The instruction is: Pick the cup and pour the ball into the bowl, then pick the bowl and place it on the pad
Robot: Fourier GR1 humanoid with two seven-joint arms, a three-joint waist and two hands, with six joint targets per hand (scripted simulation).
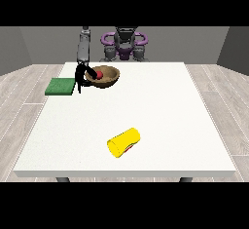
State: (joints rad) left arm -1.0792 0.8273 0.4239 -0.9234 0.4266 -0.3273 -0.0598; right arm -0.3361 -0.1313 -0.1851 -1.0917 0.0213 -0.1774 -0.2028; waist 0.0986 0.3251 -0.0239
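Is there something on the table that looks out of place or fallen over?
Yes. The yellow cup lies on its side near the table's front edge, far from the bowl. The red ball is inside the bowl, and the hand at the view's left is at the bowl's rim.

ball (98, 74) in bowl (110, 80), pad (59, 86) left, cup (123, 143) in front

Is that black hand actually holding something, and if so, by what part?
Not yet. The hand at the view's left has its fingers open around the brown bowl's rim, on the side nearest the green pad. The red ball lies inside.
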